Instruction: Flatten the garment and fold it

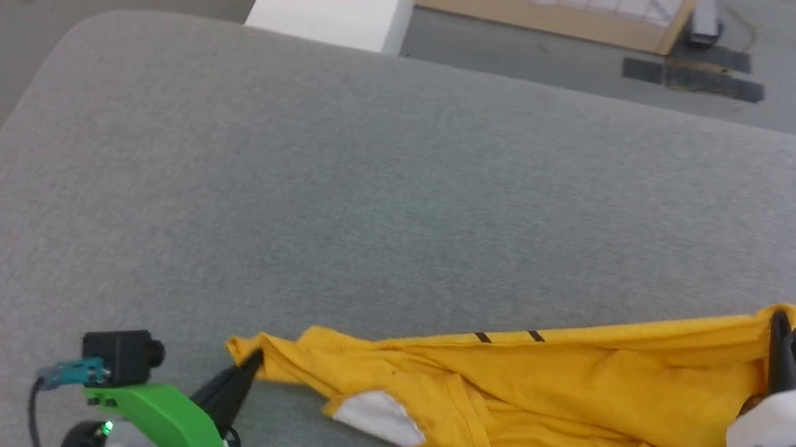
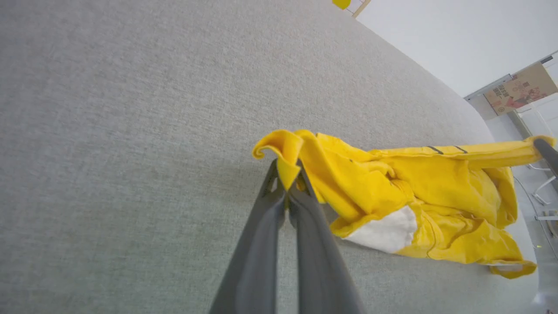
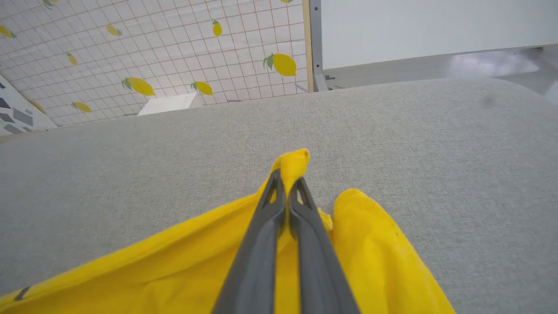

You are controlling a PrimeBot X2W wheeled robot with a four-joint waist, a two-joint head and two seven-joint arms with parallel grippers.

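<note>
Pinching opposite ends of the garment (image 1: 574, 401), both pincers are pressed together on yellow cloth. The left pincer (image 1: 246, 371) grips a curled corner at the shirt's left end, and the right pincer (image 1: 783, 336) grips a raised edge at its right end. The garment lies bunched and creased on the near right part of the grey worktop (image 1: 298, 164), with a white patch (image 1: 380, 417) and two short black stripes (image 1: 506, 335) showing. Flattening looks barely begun: the cloth is drawn into a ridge between the grips but not spread. Spreading it flat and all the folding remain.
</note>
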